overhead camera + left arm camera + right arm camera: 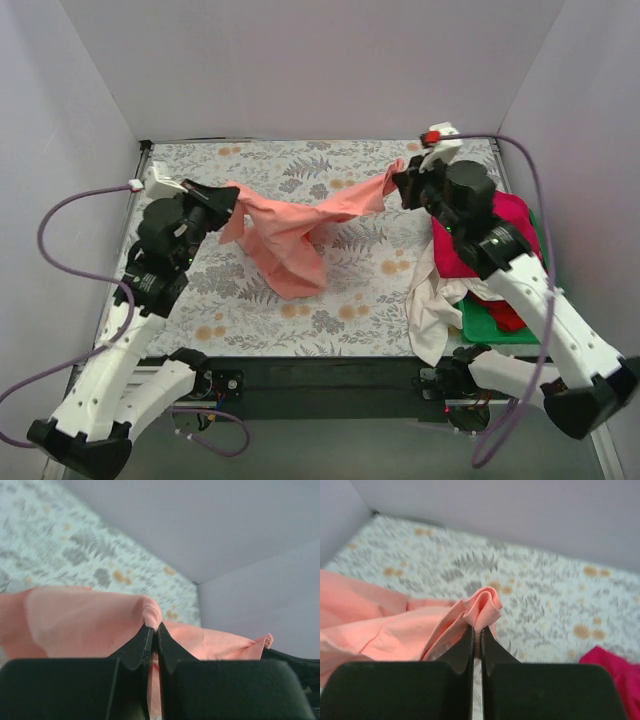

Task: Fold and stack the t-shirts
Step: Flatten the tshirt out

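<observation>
The salmon-pink t-shirt (295, 235) hangs stretched between both grippers above the patterned table, its middle sagging to the cloth. My left gripper (232, 200) is shut on one bunched end; the pinched fold (151, 614) shows in the left wrist view. My right gripper (402, 183) is shut on the other end; the rolled fold (484, 607) shows in the right wrist view. A magenta t-shirt (512, 215), a red one (505, 315) and a white one (432, 305) lie heaped at the right, under my right arm.
The green tray (480, 328) sits at the right edge beneath the heap, mostly covered. Grey walls close the table at the back and both sides. The flowered tablecloth (300, 165) shows behind and in front of the pink shirt.
</observation>
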